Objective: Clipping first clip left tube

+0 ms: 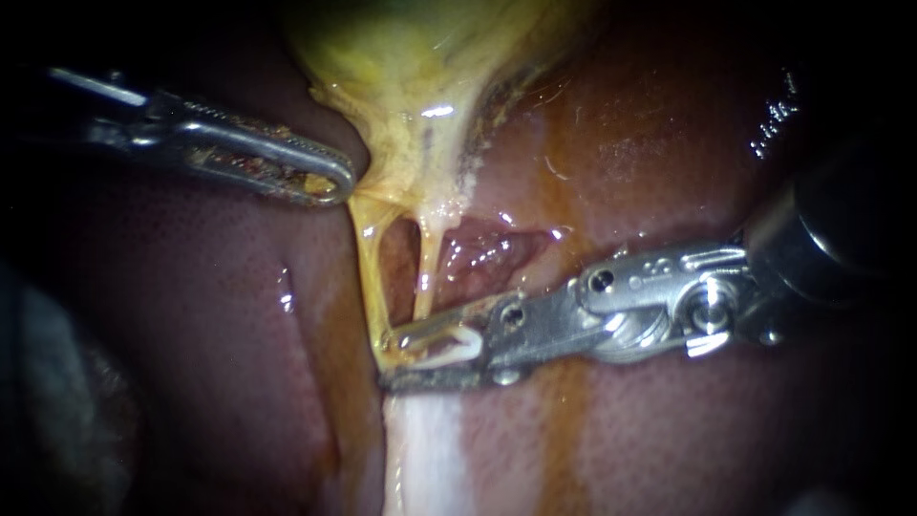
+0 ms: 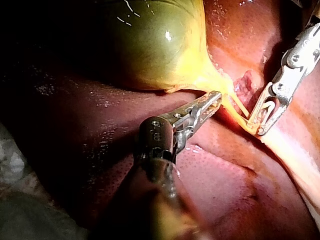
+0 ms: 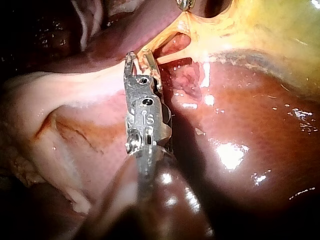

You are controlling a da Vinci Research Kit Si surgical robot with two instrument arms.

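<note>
The yellow-green gallbladder narrows to a neck from which two thin yellow tubes run down. My left instrument has its jaws shut on the yellow tissue at the neck's left side and holds it taut. The left tube slants down into my right instrument, whose jaws stand open around the tube's lower end, a pale clip showing between them. The right tube passes behind the upper jaw. In the left wrist view my right instrument forms an open V at the tube's base.
Dark red liver surrounds the site. A raw red patch lies right of the tubes. A pale white band of tissue runs down below the right instrument's jaws. The right instrument's wrist and shaft cross the liver.
</note>
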